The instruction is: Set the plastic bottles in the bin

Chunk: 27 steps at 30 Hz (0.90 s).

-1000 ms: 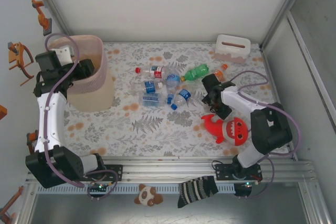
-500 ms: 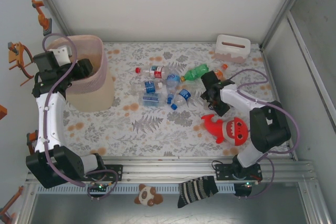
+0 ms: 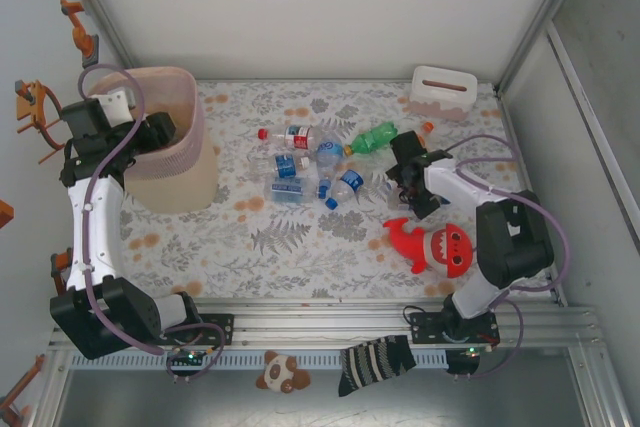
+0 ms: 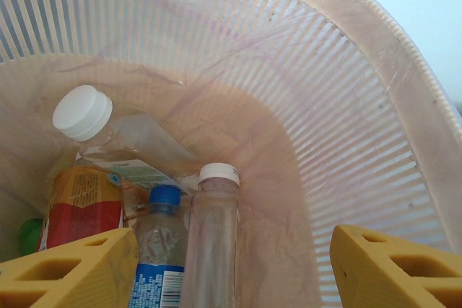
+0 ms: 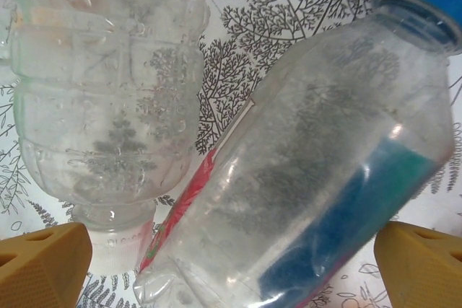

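Observation:
Several plastic bottles (image 3: 318, 162) lie clustered mid-table, among them a green one (image 3: 375, 135) and a red-capped one (image 3: 292, 135). My right gripper (image 3: 400, 163) hangs at the cluster's right edge. Its jaws (image 5: 231, 268) stand wide open astride a clear bottle with a blue cap and blue label (image 5: 317, 171), and neither pad touches it. A second clear bottle (image 5: 101, 84) lies just to its left. My left gripper (image 3: 150, 133) is open over the pink bin (image 3: 192, 107), nothing between its fingers (image 4: 68, 268). Several bottles (image 4: 209, 243) lie inside the bin (image 4: 361, 128).
A red shark plush (image 3: 436, 245) lies just in front of my right gripper. A small white slotted box (image 3: 441, 92) stands at the back right. Metal frame walls close in both sides. A striped sock (image 3: 375, 362) and a small plush (image 3: 282, 373) lie below the rail.
My right gripper's jaws have spread wider and it has shifted slightly back at the cluster's edge. The left arm has hardly moved.

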Each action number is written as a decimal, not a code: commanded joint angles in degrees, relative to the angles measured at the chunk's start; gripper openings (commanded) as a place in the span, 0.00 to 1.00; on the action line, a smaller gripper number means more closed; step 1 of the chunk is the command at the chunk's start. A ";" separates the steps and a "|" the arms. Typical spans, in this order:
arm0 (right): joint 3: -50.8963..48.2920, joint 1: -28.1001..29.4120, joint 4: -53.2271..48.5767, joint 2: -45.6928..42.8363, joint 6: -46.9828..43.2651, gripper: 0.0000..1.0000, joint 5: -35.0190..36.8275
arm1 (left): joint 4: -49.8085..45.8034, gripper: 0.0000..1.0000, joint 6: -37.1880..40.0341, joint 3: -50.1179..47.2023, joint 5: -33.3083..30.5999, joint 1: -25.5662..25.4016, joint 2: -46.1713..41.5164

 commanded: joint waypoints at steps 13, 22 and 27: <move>-8.15 -0.23 2.39 -2.26 4.89 0.88 -1.01 | 1.55 0.71 -1.32 -0.74 2.02 0.90 -1.01; -9.80 -0.22 3.68 -3.29 5.03 0.74 -1.03 | 1.65 0.70 -1.41 -0.81 1.91 0.91 -1.08; -9.94 -0.21 3.41 -4.69 5.03 0.66 -0.10 | 1.86 0.70 -1.38 -0.98 1.58 0.91 -1.43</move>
